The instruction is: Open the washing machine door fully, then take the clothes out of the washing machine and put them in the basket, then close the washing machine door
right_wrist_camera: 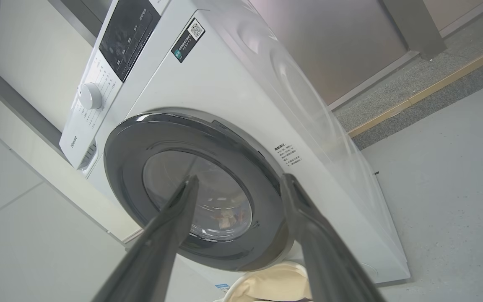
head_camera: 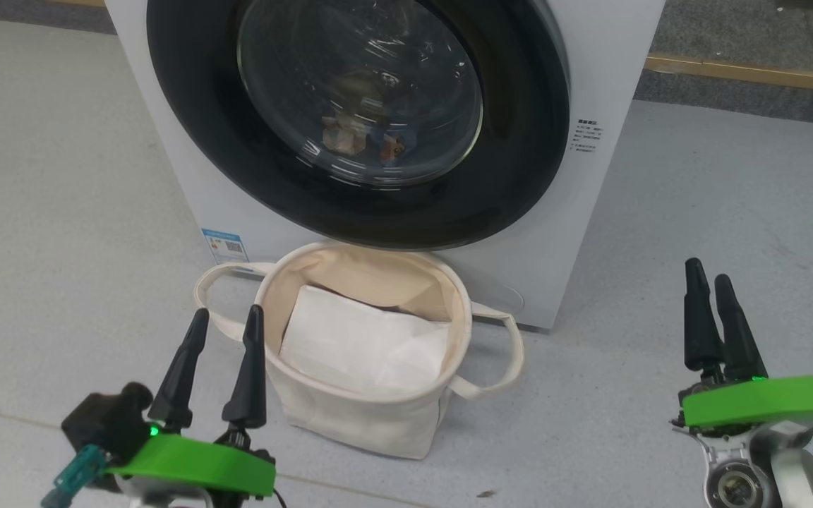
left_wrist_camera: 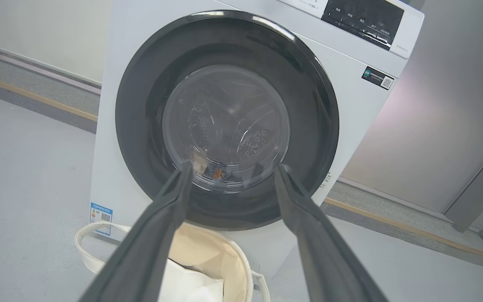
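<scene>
Head view: one washing machine (head_camera: 611, 63) stands on the grey floor (head_camera: 696, 212) in the upper middle, well ahead of both claws. Its one washing machine door (head_camera: 519, 176) lies closed against the front, a black rim around clear glass. One basket (head_camera: 350, 416) sits on the floor below the door, close to the machine's base, with two loop handles sticking out at its sides. The basket is just beside the left claw (head_camera: 229, 310), on that claw's right. It is well apart from the right claw (head_camera: 707, 270) at the lower right.

One flat white sheet (head_camera: 364, 342) leans inside the basket. Two claws show, each with two dark fingers spread and nothing between them: both released and empty. The clothes (head_camera: 360, 134) are inside the drum, a small pale and orange heap low behind the glass. The number of pieces cannot be told. One blue sticker (head_camera: 223, 245) marks the machine's lower left corner, and one printed label (head_camera: 585, 136) sits right of the door.
</scene>
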You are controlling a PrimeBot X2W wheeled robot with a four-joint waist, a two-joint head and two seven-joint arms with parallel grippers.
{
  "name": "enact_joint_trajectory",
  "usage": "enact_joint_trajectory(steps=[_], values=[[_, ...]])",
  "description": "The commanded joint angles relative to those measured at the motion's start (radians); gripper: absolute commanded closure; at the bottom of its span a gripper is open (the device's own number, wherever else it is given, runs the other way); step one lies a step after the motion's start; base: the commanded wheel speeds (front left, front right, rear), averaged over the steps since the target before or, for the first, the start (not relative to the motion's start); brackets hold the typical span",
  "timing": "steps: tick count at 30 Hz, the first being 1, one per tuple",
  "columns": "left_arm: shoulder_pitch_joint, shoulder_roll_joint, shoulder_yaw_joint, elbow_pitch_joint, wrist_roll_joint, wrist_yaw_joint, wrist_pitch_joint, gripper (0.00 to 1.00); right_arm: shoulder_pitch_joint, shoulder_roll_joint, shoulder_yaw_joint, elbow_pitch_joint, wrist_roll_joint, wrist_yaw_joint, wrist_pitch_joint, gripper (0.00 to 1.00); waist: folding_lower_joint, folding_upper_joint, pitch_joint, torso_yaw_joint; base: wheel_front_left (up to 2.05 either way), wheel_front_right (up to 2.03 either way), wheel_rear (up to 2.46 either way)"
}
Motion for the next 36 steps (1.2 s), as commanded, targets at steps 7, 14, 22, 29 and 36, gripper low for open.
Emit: enact_joint_trajectory(steps=[7,14,22,29,36], values=[[-0.079,0.058,-0.042,-0.062,0.129,0.053,-0.031,0.0,-0.067,-0.01,0.039,-0.059,-0.109,0.0,-0.031,0.0,0.0,0.0,-0.002,0.003,0.0,0.0,0.0],[-0.096,0.09,-0.098,-0.069,0.209,0.095,-0.051,0.0,-0.073,-0.01,0.064,-0.055,-0.197,0.0,-0.051,0.0,0.0,0.0,-0.002,0.004,0.0,0.0,0.0],[-0.118,0.125,-0.154,-0.059,0.309,0.149,-0.074,0.0,-0.082,-0.011,0.078,-0.051,-0.286,0.0,-0.075,0.0,0.0,0.0,0.0,0.005,0.0,0.0,0.0],[-0.123,0.132,-0.199,-0.039,0.349,0.168,-0.095,0.0,-0.074,-0.012,0.089,0.005,-0.347,0.0,-0.095,0.0,0.0,0.0,0.0,0.009,0.0,0.0,0.0],[-0.107,0.113,-0.198,0.01,0.345,0.173,-0.115,0.0,-0.066,-0.012,0.086,0.065,-0.371,0.0,-0.116,0.0,0.0,0.0,0.0,0.011,0.0,0.0,0.0]])
